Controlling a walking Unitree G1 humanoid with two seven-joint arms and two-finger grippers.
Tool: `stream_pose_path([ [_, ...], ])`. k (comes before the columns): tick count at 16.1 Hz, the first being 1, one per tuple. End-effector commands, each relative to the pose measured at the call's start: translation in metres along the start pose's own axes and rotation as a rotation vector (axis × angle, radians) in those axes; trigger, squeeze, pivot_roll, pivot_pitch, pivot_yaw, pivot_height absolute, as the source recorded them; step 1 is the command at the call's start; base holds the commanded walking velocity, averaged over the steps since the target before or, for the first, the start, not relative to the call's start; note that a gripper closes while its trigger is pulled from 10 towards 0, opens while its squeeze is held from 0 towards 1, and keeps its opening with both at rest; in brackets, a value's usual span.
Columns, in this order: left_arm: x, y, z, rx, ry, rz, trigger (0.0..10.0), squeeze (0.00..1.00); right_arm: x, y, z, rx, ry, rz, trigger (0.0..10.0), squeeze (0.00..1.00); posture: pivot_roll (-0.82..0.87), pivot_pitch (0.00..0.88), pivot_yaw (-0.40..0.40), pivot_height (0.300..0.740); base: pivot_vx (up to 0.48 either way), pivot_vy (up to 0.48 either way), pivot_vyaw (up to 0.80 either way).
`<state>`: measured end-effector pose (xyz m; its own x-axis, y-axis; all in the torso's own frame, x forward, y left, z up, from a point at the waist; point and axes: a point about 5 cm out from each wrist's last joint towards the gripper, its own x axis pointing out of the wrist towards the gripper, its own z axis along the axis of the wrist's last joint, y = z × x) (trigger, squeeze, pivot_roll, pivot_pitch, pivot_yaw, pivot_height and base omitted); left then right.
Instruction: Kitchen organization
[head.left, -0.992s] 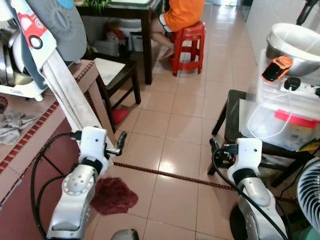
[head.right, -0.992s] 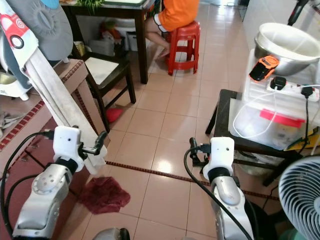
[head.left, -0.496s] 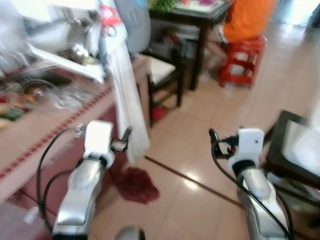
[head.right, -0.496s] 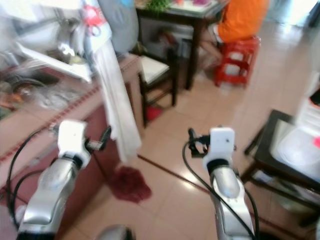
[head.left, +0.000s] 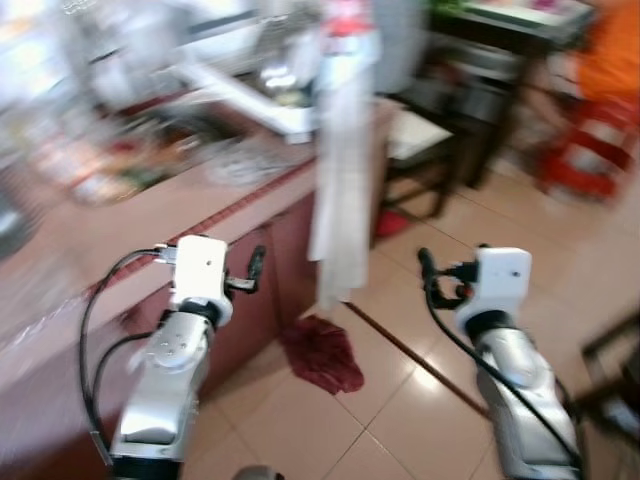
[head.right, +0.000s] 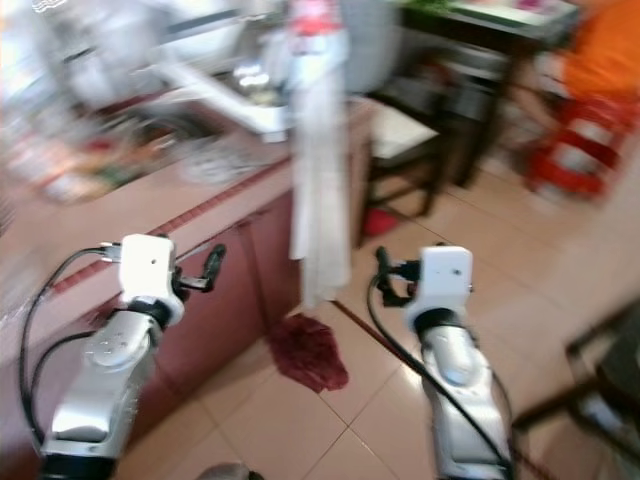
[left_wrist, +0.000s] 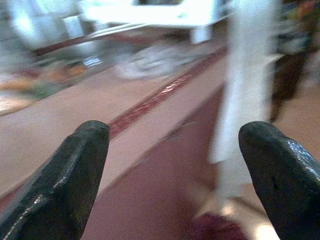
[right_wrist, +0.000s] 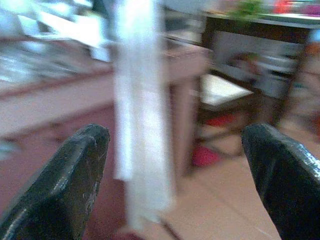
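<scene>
1. The head views are blurred. The table, a pinkish counter with a dark red front, runs from 8 o'clock up toward 12 o'clock.
2. On the table's far part sits a white dish rack with blurred clutter beside it at 10 o'clock; single items cannot be told apart.
3. A long white cloth hangs off the table's corner near 12 o'clock, its lower end above the tiled floor.
4. A dark red rag lies on the floor at the foot of the table, just below the cloth.
5. The left tool is held up in front of the table's edge at 9 o'clock, its fingers spread wide with nothing between them.
6. The right tool is raised over the floor at 3 o'clock, likewise spread wide and holding nothing.
7. A dark chair stands at 1 o'clock; a red stool and a person in orange are at 2 o'clock.
</scene>
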<state>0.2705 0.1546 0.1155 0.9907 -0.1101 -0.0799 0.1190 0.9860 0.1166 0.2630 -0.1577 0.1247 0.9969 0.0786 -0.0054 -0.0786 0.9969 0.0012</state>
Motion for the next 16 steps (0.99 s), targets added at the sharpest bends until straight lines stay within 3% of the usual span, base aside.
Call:
stream_pose_path([
  [1, 0.000, 0.004, -0.003, 0.003, 0.020, 0.014, 10.0, 0.00, 0.002, 0.005, -0.001, 0.006, 0.003, 0.016, 10.0, 0.00, -0.04, 0.000, 0.043, 0.740, 0.000, 0.000, 0.80],
  [3, 0.008, -0.007, 0.007, -0.006, -0.028, -0.005, 10.0, 0.00, 0.004, -0.002, -0.006, 0.023, 0.036, 0.009, 10.0, 0.00, -0.02, 0.000, -0.001, 0.740, 0.000, 0.000, 0.80],
  [5, 0.008, -0.003, 0.008, -0.040, -0.023, 0.044, 10.0, 0.00, 0.010, 0.003, 0.002, -0.027, -0.004, 0.052, 10.0, 0.00, -0.03, 0.000, 0.014, 0.740, 0.000, 0.000, 0.80],
  [10, 0.009, 0.000, 0.010, 0.019, -0.027, 0.002, 10.0, 0.00, 0.011, 0.008, -0.003, 0.027, -0.003, 0.018, 10.0, 0.00, -0.02, 0.000, 0.054, 0.740, 0.000, 0.000, 0.80],
  [12, 0.013, 0.000, 0.011, -0.049, -0.012, 0.009, 10.0, 0.00, 0.011, 0.010, -0.003, 0.025, -0.006, 0.031, 10.0, 0.00, -0.02, 0.000, 0.054, 0.740, 0.000, 0.000, 0.80],
  [16, 0.009, -0.002, 0.010, -0.013, -0.020, 0.017, 10.0, 0.00, 0.016, 0.006, -0.002, 0.029, -0.015, 0.016, 10.0, 0.00, 0.01, 0.000, 0.050, 0.740, 0.000, 0.000, 0.80],
])
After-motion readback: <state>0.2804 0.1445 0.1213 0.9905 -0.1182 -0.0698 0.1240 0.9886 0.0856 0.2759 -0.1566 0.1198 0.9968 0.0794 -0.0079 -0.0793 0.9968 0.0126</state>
